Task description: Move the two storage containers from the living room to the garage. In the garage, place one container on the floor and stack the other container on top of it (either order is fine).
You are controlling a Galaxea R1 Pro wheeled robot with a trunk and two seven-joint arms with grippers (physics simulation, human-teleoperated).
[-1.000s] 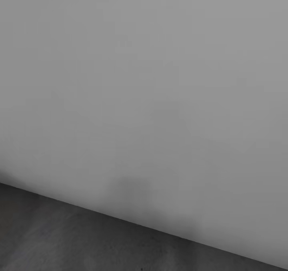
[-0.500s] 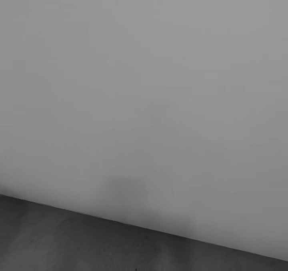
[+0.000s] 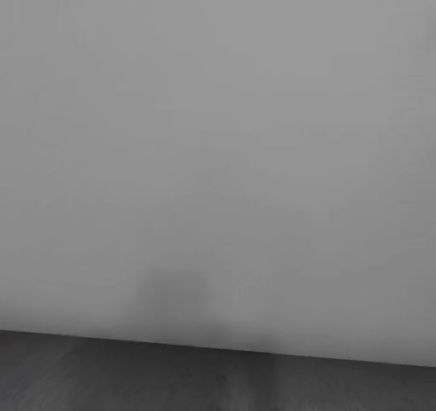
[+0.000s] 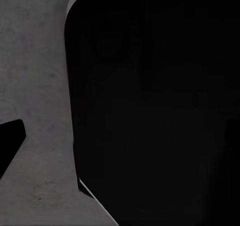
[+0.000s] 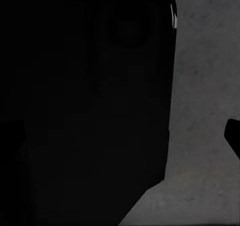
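The two storage containers are out of view. I face a plain pale grey garage wall (image 3: 218,126) with a strip of dark concrete floor (image 3: 181,380) below it. In the left wrist view, my left gripper (image 4: 120,136) hangs over speckled floor (image 4: 35,61) beside the robot's black body (image 4: 160,111). One dark fingertip (image 4: 10,141) sits at the frame edge, jaws spread wide, nothing between them. In the right wrist view, my right gripper (image 5: 120,136) stands the same way, with a fingertip (image 5: 234,136) at the edge, over grey floor (image 5: 205,86).
The wall stands close ahead and meets the floor along a nearly level line low in the head view. A faint shadow (image 3: 175,302) falls on the wall near its base.
The whole head view has shifted: the wall-floor line was slanted down to the right and now lies almost level and lower, so the camera has turned. Nothing else has changed.
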